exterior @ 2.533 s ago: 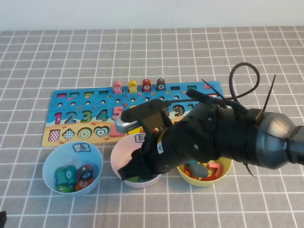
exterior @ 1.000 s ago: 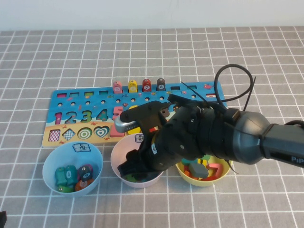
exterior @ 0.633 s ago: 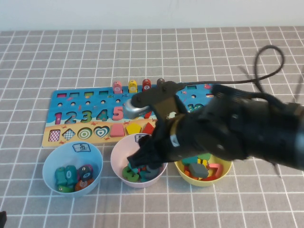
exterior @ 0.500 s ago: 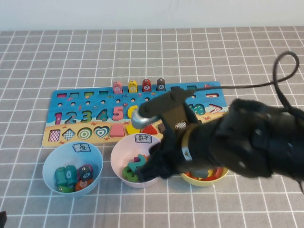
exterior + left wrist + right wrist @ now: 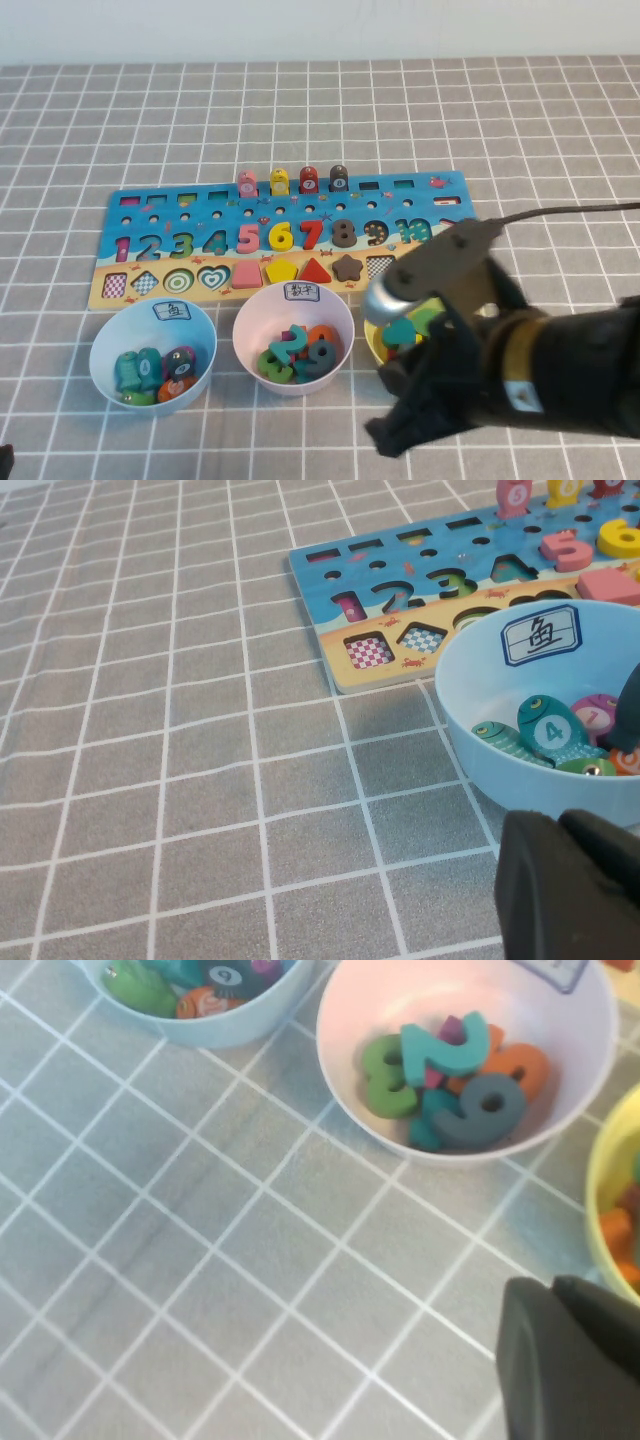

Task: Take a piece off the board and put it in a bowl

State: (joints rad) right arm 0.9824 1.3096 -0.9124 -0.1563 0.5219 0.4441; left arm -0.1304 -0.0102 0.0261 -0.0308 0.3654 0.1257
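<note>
The dark grey "9" piece (image 5: 321,354) lies loose in the pale pink bowl (image 5: 250,320) among other coloured numerals. It also shows in the right wrist view (image 5: 480,1108), inside the same bowl (image 5: 345,1010). The blue board (image 5: 150,205) lies just behind the bowls. My right gripper (image 5: 388,438) is shut and empty, over the table in front of and to the right of the pink bowl; the right wrist view (image 5: 548,1286) shows its fingers together. My left gripper (image 5: 556,820) is shut and empty, low near the front left, beside the light blue bowl.
The light blue bowl (image 5: 105,345) with fish pieces stands left of the pink one (image 5: 470,710). The yellow-green bowl (image 5: 374,340) is to the right, partly under my right arm. The dark brown "8" (image 5: 343,232) and star (image 5: 347,267) sit on the board.
My right arm has pulled out of the pink bowl and moved toward the front right. The grey "9" has been let go and now lies in the pink bowl.
</note>
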